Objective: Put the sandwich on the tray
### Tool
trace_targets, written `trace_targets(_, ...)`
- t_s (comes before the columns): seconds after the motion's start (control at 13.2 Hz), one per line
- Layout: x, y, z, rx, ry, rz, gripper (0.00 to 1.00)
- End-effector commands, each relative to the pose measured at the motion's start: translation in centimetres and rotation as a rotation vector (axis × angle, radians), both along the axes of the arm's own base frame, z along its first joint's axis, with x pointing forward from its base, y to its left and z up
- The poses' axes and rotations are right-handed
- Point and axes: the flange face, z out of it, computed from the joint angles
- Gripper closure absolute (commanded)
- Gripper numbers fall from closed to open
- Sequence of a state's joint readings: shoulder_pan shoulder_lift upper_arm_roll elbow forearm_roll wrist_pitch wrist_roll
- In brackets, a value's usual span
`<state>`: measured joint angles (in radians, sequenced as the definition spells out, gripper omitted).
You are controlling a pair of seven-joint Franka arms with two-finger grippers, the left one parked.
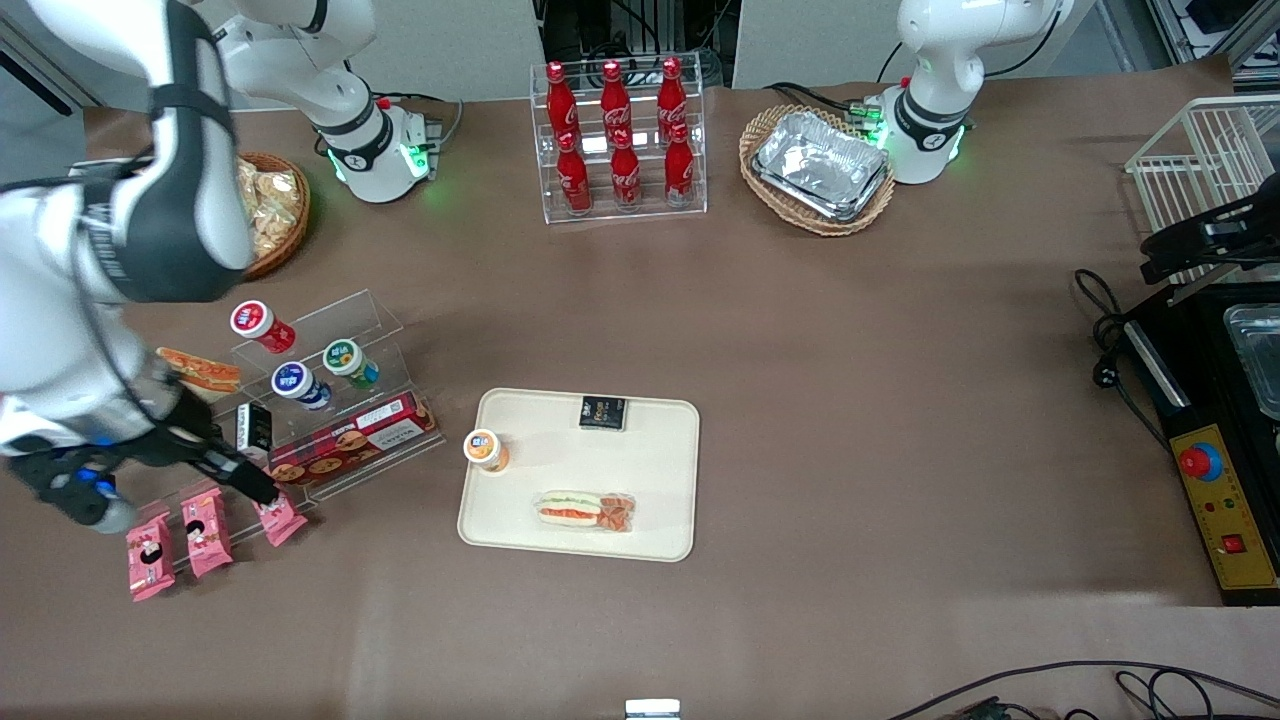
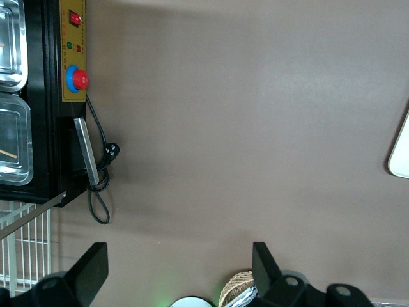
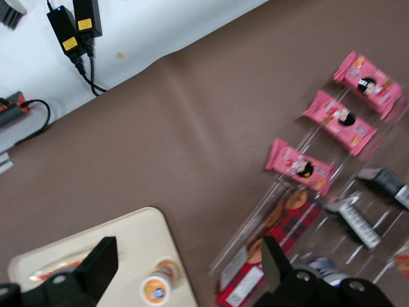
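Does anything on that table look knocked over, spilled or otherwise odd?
Nothing stands out. The sandwich lies flat on the tray beside an orange-lidded cup; the gripper, jaws open, hangs over the pink snack packets.

sandwich [image 3: 54, 268]: only a strip of it shows past the hand's finger, the rest hidden behind the finger.
tray [image 2: 401, 152]: just one rounded corner enters the left wrist view.
hand [image 1: 232, 468]: above the clear snack rack near the pink packets; its fingertips merge with the dark items beneath.
second sandwich [image 1: 200, 370]: partly covered by the working arm.
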<state>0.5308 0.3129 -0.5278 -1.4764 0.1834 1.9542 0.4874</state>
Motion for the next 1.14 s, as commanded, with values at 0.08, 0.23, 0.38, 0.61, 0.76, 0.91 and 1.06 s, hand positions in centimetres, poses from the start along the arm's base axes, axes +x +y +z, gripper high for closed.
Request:
trace_targets(0.08,-3.1,-8.1,1.7,0.008,0.060,0.175,0.00)
trace_targets(0.23,-4.6,-11.5,3.1,0.022,0.081,0.203,0.00)
trace_targets(0.38,-6.0,-14.5,4.3,0.033,0.096,0.234,0.00)
trace_targets(0.61,-7.8,-16.3,6.0,0.037,0.104,0.302,0.00)
trace_targets(0.76,-9.1,-17.2,6.9,0.049,0.119,0.308,0.00)
trace_targets(0.91,-9.8,-17.0,7.2,0.029,0.151,0.321,0.00)
trace_targets(1.06,-10.0,-16.6,7.6,0.009,0.158,0.333,0.00)
